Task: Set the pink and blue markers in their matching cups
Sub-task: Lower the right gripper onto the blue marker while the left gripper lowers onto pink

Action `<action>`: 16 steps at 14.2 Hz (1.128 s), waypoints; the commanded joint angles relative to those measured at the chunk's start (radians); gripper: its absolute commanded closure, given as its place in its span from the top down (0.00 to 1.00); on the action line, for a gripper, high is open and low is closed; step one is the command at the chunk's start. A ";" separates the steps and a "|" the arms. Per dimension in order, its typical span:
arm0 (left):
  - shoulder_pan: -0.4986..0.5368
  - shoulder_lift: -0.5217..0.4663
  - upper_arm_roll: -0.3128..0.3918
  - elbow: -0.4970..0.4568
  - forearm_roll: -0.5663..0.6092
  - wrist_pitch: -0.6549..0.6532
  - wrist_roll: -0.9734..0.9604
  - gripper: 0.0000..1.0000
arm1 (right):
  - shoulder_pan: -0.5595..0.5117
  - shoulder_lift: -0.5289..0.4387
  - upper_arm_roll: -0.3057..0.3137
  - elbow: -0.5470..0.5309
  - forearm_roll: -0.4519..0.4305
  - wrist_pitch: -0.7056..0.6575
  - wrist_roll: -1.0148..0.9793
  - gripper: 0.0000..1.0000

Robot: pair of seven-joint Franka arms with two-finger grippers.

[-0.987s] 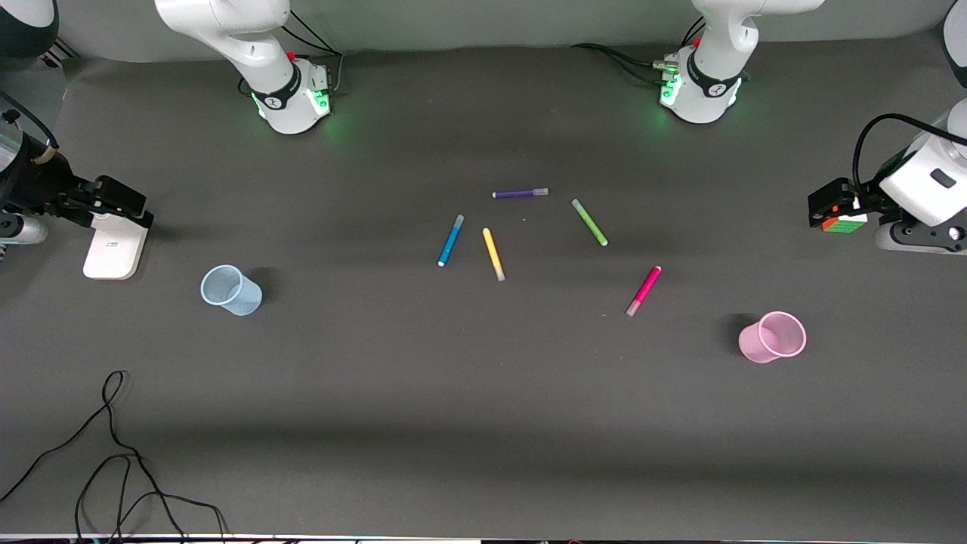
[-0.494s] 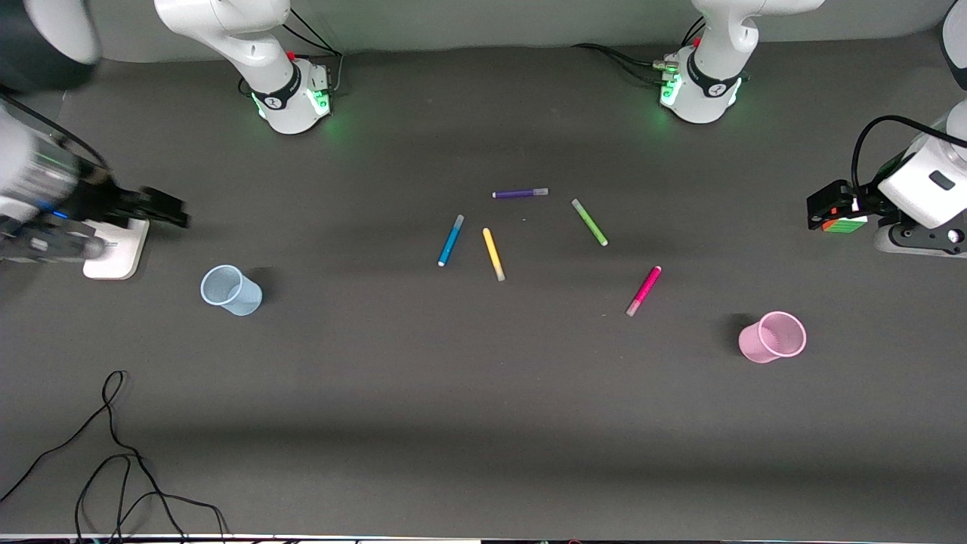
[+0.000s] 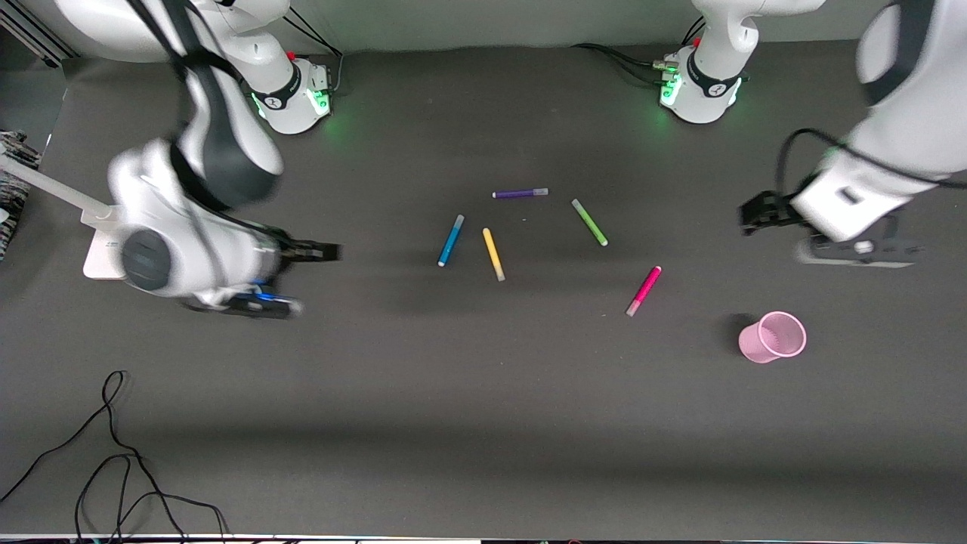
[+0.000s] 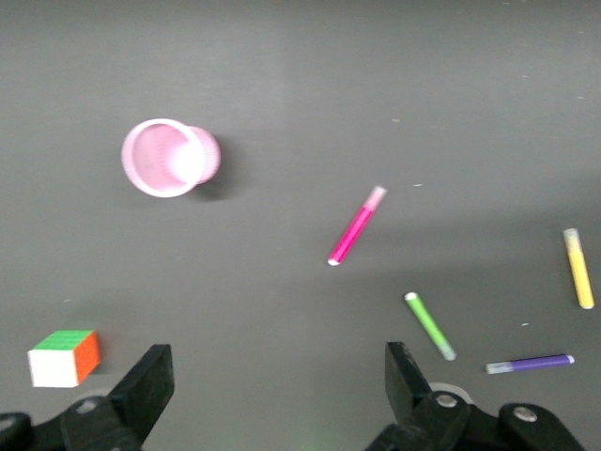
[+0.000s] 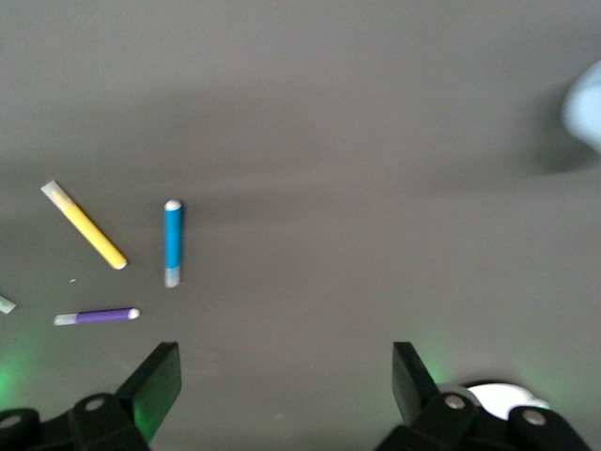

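The blue marker (image 3: 451, 240) lies mid-table beside a yellow one; it also shows in the right wrist view (image 5: 174, 242). The pink marker (image 3: 644, 290) lies nearer the front camera, toward the left arm's end, and shows in the left wrist view (image 4: 357, 225). The pink cup (image 3: 772, 337) stands upright past it (image 4: 171, 158). The pale blue cup is hidden under the right arm in the front view; only its blurred edge (image 5: 587, 117) shows. My right gripper (image 3: 321, 251) is open and empty over bare table (image 5: 286, 371). My left gripper (image 3: 755, 215) is open and empty over bare table (image 4: 277, 376).
A purple marker (image 3: 520, 193), a yellow marker (image 3: 493, 254) and a green marker (image 3: 589, 222) lie by the task markers. A colour cube (image 4: 64, 357) sits by the left gripper. A white stand (image 3: 106, 253) and loose black cables (image 3: 113, 453) are at the right arm's end.
Both arms have swung in from the table's ends toward the middle. The right arm now covers the blue cup in the front view; the left arm covers the cube. Nothing on the table has moved.
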State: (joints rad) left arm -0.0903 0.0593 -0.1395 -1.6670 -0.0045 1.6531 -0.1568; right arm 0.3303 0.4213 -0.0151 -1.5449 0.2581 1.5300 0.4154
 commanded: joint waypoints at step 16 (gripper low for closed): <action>-0.043 0.003 -0.069 -0.503 0.029 0.523 0.036 0.98 | 0.171 0.541 0.033 0.240 0.247 0.174 0.272 0.87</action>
State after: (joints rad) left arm -0.1152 0.1055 -0.2145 -2.0288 0.0004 2.0298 -0.1323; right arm 0.5007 0.9512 0.0100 -1.3376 0.4844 1.7125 0.6645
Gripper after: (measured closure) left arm 0.009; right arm 0.097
